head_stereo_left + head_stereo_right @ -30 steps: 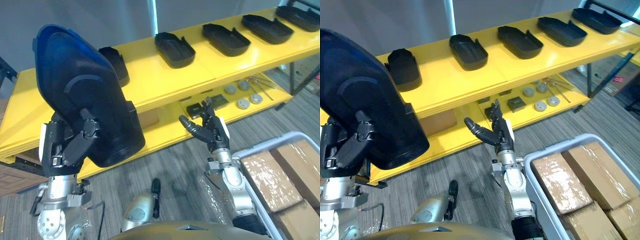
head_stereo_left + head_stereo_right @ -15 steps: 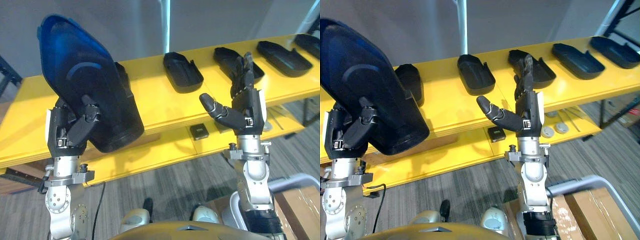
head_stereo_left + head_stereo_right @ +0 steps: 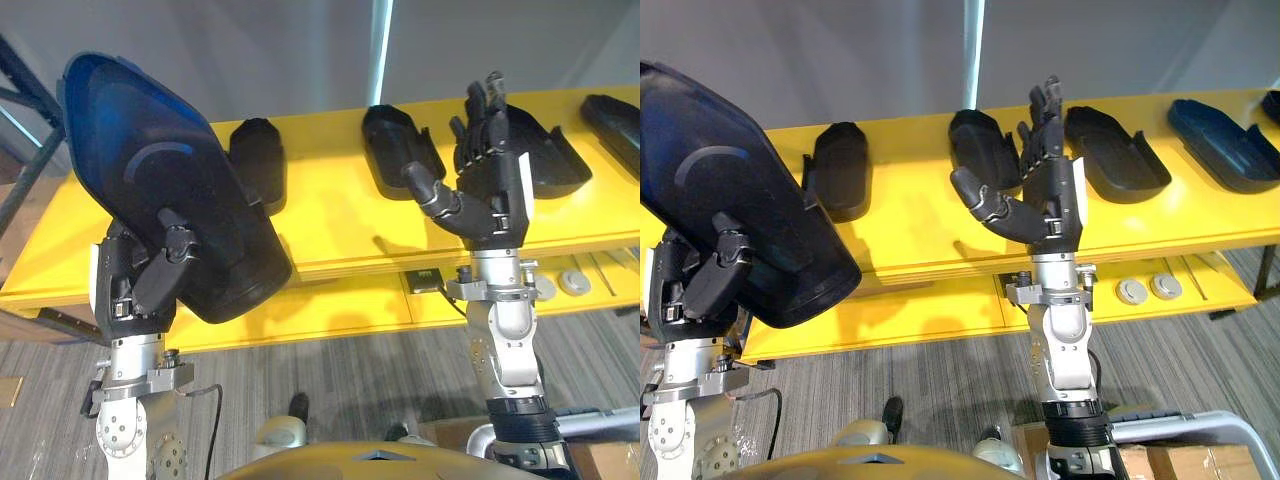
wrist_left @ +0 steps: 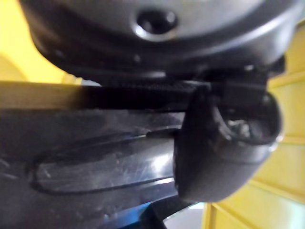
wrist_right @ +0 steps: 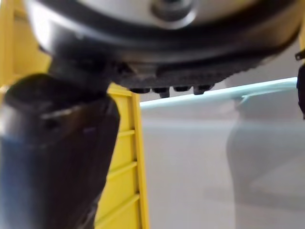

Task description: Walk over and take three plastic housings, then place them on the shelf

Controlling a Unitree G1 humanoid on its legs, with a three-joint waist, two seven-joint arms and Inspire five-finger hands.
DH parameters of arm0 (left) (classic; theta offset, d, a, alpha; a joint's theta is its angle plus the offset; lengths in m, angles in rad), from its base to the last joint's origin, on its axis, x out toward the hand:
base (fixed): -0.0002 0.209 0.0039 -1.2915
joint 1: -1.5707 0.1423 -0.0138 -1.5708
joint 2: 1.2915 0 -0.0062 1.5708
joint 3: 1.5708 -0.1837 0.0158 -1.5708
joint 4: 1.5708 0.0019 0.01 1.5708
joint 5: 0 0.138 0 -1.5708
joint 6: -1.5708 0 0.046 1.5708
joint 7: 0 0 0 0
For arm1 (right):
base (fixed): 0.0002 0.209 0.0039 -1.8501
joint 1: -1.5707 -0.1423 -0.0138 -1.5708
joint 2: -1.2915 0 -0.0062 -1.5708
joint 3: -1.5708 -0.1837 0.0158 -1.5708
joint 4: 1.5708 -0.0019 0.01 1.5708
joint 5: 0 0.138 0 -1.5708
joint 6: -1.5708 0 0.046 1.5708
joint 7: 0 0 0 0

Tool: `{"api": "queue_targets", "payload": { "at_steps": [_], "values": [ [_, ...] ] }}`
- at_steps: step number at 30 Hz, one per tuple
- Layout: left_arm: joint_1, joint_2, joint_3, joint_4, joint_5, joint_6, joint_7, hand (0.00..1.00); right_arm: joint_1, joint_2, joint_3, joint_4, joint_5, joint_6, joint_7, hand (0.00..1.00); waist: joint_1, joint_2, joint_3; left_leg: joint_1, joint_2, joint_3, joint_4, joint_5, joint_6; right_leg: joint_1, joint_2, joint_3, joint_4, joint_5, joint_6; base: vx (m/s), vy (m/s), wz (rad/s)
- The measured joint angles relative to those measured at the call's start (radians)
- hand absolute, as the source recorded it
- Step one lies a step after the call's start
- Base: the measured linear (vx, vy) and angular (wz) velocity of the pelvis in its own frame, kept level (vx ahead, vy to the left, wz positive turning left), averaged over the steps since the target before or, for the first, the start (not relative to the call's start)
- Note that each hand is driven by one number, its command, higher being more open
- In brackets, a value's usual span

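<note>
A big dark plastic housing [image 3: 160, 190] is held up at the left, tilted, with its hollow side facing toward me. My left hand [image 3: 140, 285] is shut on its lower end; in the left wrist view the thumb [image 4: 224, 143] presses on the housing's scuffed surface [image 4: 95, 152]. My right hand [image 3: 490, 190] stands upright and open in front of the yellow shelf [image 3: 330, 220], holding nothing. On the shelf's top level lie several more dark housings, among them ones at the left [image 3: 258, 160], the middle [image 3: 400, 150] and behind my right hand [image 3: 550, 150].
The shelf's lower level holds a small black box [image 3: 425, 280] and round metal discs [image 3: 1132, 290]. A grey cart rail [image 3: 1200, 430] with a cardboard box shows at the lower right. A dark rack frame [image 3: 20, 110] stands at the far left. A grey wall rises behind the shelf.
The camera has swung and come nearer, so the shelf now lies level across the view. My right hand rose from low by the lower shelf to upright before the top level. The left hand still holds the housing.
</note>
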Motion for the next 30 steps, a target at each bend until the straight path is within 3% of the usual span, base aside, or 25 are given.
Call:
{"api": "queue_targets", "payload": {
  "at_steps": [2, 4, 7, 13, 15, 17, 19, 20, 21, 22, 23, 25, 27, 28, 29, 30],
  "values": [
    [-0.017, 0.0, -0.045, -0.003, -0.003, 0.0, -0.027, 0.0, 0.015, -0.006, -0.04, 0.001, -0.026, -0.001, -0.022, 1.0, -0.004, 0.024, -0.009, -0.012, 0.019, 0.12, -0.001, 0.061, 0.032, 0.017, -0.023, -0.071, 0.018, -0.012, 0.019, -0.02, 0.083, 1.16],
    [-0.014, 0.001, -0.06, -0.008, -0.003, 0.0, -0.032, 0.0, 0.034, -0.001, -0.054, 0.013, -0.037, -0.001, -0.027, 1.0, 0.001, 0.036, -0.011, 0.004, 0.008, 0.109, -0.03, 0.101, 0.009, 0.027, -0.045, -0.09, 0.05, -0.028, 0.036, 0.0, 0.128, 0.51],
    [-0.015, 0.01, -0.055, -0.009, -0.004, 0.006, -0.031, 0.0, 0.058, 0.004, -0.054, 0.021, -0.038, -0.002, -0.021, 1.0, 0.001, 0.034, -0.011, 0.028, -0.02, 0.111, -0.07, 0.12, 0.016, 0.029, -0.075, -0.09, 0.07, -0.034, 0.047, -0.02, 0.096, 0.09],
    [0.009, 0.033, -0.067, -0.009, -0.005, 0.068, -0.053, 0.0, 0.107, 0.023, -0.057, 0.021, -0.023, -0.002, -0.017, 1.0, -0.003, 0.03, -0.012, 0.034, -0.035, 0.136, -0.059, 0.105, 0.018, 0.025, -0.089, -0.064, 0.068, -0.037, 0.058, -0.03, 0.049, -0.1],
    [0.009, 0.036, -0.077, -0.007, -0.011, 0.069, -0.045, 0.0, 0.114, 0.045, -0.068, 0.033, 0.025, -0.002, 0.005, 1.0, -0.002, 0.024, 0.005, -0.038, -0.011, 0.134, 0.116, 0.038, 0.018, 0.016, -0.092, -0.042, 0.082, -0.045, 0.061, 0.0, -0.003, -0.14],
    [0.007, 0.036, -0.096, 0.012, -0.032, 0.069, -0.029, 0.0, 0.113, 0.043, -0.08, 0.077, 0.044, -0.003, 0.017, 1.0, 0.002, 0.024, 0.011, -0.087, 0.015, 0.104, 0.256, -0.004, -0.001, 0.022, -0.099, -0.031, 0.103, -0.057, 0.058, -0.02, 0.029, -0.15],
    [0.007, 0.034, -0.105, 0.044, -0.044, 0.068, -0.013, 0.0, 0.108, 0.034, -0.082, 0.109, 0.045, -0.003, 0.03, 1.0, 0.011, 0.024, 0.011, -0.077, 0.014, 0.101, 0.252, 0.0, 0.001, 0.016, -0.112, -0.012, 0.124, -0.062, 0.05, -0.04, 0.065, -0.12],
    [-0.002, 0.032, -0.105, 0.069, -0.044, 0.068, -0.011, 0.0, 0.102, 0.032, -0.085, 0.111, 0.051, -0.004, 0.045, 1.0, -0.003, 0.003, 0.018, -0.076, -0.018, 0.088, 0.209, 0.049, 0.001, 0.007, -0.151, -0.019, 0.132, -0.066, 0.052, -0.06, 0.093, 0.08],
    [-0.009, 0.03, -0.107, 0.081, -0.043, 0.068, -0.01, 0.0, 0.092, 0.033, -0.087, 0.11, 0.058, -0.004, 0.05, 1.0, -0.01, -0.02, 0.032, -0.084, -0.028, 0.084, 0.225, 0.032, 0.029, -0.003, -0.175, -0.02, 0.143, -0.064, 0.053, -0.07, 0.089, 0.05],
    [-0.01, 0.029, -0.11, 0.103, -0.043, 0.066, -0.009, 0.0, 0.075, 0.036, -0.085, 0.11, 0.062, -0.004, 0.053, 1.0, -0.005, -0.026, 0.038, -0.103, 0.013, 0.083, 0.302, 0.007, 0.056, -0.02, -0.201, -0.006, 0.161, -0.06, 0.058, -0.05, 0.122, -0.14],
    [-0.011, 0.027, -0.121, 0.129, -0.042, 0.066, -0.003, 0.0, 0.069, 0.036, -0.081, 0.11, 0.062, -0.007, 0.043, 1.0, -0.011, -0.027, 0.039, -0.105, 0.065, 0.061, 0.349, 0.004, 0.031, -0.023, -0.227, 0.007, 0.181, -0.061, 0.063, -0.04, 0.146, -0.3],
    [-0.01, 0.011, -0.133, 0.153, -0.041, 0.065, 0.005, 0.0, 0.06, 0.034, -0.071, 0.111, 0.077, -0.018, 0.028, 1.0, -0.008, -0.029, 0.039, -0.094, 0.095, 0.014, 0.365, 0.005, 0.018, -0.043, -0.272, 0.046, 0.211, -0.064, 0.094, -0.01, 0.226, -0.33],
    [-0.008, 0.0, -0.152, 0.158, -0.038, 0.065, 0.022, 0.0, 0.055, 0.035, -0.054, 0.111, 0.13, -0.045, 0.018, 1.0, -0.011, 0.002, 0.021, -0.072, 0.104, -0.016, 0.351, 0.015, -0.017, -0.076, -0.312, 0.098, 0.226, -0.047, 0.149, 0.02, 0.405, -0.35],
    [-0.011, 0.001, -0.153, 0.157, -0.038, 0.064, 0.022, 0.0, 0.056, 0.037, -0.054, 0.112, 0.132, -0.046, 0.015, 1.0, -0.014, 0.005, 0.018, -0.058, 0.097, -0.006, 0.338, -0.043, -0.069, -0.076, -0.321, 0.105, 0.219, -0.037, 0.166, 0.04, 0.501, 0.01],
    [-0.021, 0.002, -0.152, 0.157, -0.038, 0.063, 0.027, 0.0, 0.061, 0.052, -0.055, 0.113, 0.133, -0.046, 0.012, 1.0, -0.028, 0.01, 0.012, -0.033, 0.077, 0.013, 0.305, -0.129, -0.142, -0.065, -0.338, 0.115, 0.197, -0.017, 0.177, 0.04, 0.582, 0.19],
    [-0.036, 0.02, -0.144, 0.161, -0.038, 0.069, 0.04, 0.0, 0.067, 0.089, -0.054, 0.134, 0.131, -0.045, 0.009, 1.0, -0.03, -0.041, 0.021, -0.036, 0.031, 0.024, 0.317, -0.136, -0.122, -0.048, -0.377, 0.122, 0.164, 0.033, 0.158, 0.03, 0.552, 0.23]
  ]
}}
